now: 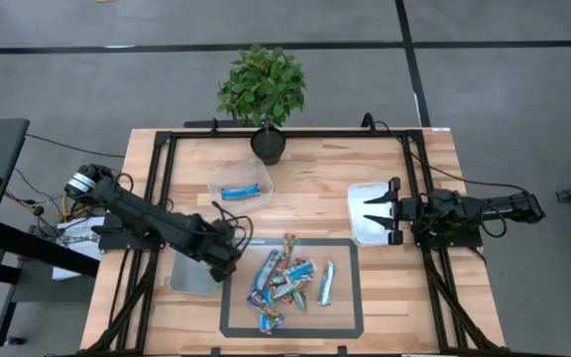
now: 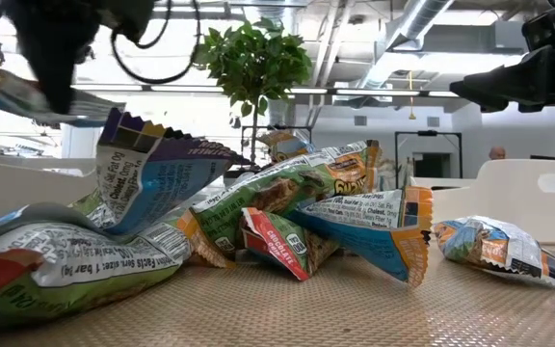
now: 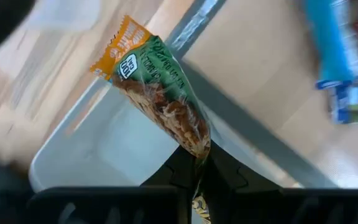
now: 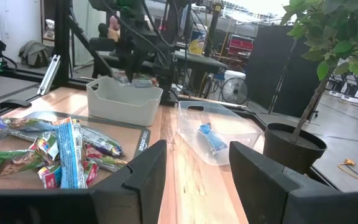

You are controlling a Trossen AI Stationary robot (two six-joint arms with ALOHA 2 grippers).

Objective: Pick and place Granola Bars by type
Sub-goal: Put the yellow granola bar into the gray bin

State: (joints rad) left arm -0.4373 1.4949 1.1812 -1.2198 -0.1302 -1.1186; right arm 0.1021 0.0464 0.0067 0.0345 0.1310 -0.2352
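A pile of granola bars [image 1: 284,282] [image 2: 258,222] [image 4: 55,152], blue, green and red-white, lies on a dark-edged mat [image 1: 340,317]; one blue bar [image 1: 327,283] lies apart beside it. My left gripper [image 1: 226,260] [image 3: 199,158] is shut on a green-and-orange bar [image 3: 160,93] above the rim of a grey-white bin [image 1: 191,276] [image 3: 104,149] left of the mat. A far bin [image 1: 241,183] [image 4: 219,134] holds one blue bar [image 1: 239,192]. My right gripper [image 1: 370,213] [image 4: 197,165] waits open over the right-hand bin [image 1: 365,230]. My left gripper pinches the green-and-orange bar by one end of its wrapper [image 3: 197,144] between the two fingers. The rest of the bar sticks out beyond the fingertips, its orange crimped end [image 3: 120,46] farthest away. It is lifted clear, above the bin's rim and the mat's edge.
A potted plant [image 1: 264,94] stands at the table's far edge, behind the far bin. A black frame [image 1: 162,178] runs along the table's sides. Bare wood lies between the mat and the far bin.
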